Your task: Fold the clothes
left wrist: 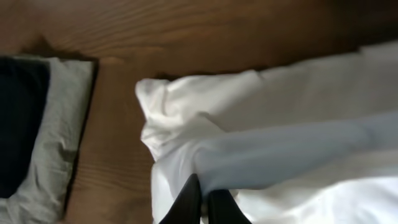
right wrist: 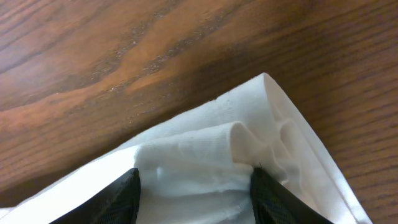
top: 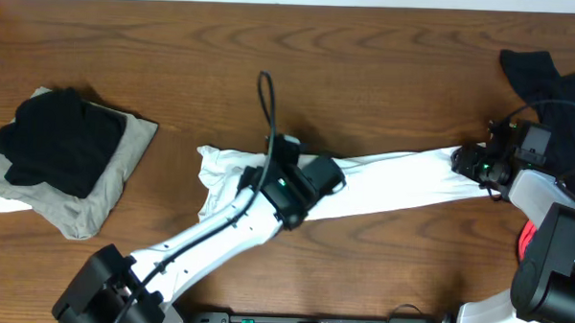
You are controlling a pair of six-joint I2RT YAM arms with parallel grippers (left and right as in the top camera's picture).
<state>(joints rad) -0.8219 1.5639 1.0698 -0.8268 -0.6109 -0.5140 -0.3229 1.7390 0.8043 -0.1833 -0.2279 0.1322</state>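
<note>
Left end effector (left wrist: 200,190): pinched shut on shirt (top: 402,183) fold, tips barely showing.
Right end effector (right wrist: 194,186): part open around shirt's bunched right end.
Shirt's left part: partly hidden under left arm (top: 218,234).

A shirt (top: 392,184) lies stretched across the middle of the table (top: 368,49), with the left gripper (top: 306,177) over its left part and the right gripper (top: 467,160) at its right end. A stack of folded clothes (top: 67,159) lies well to its left. Another garment (top: 549,84) lies behind its right end.
</note>
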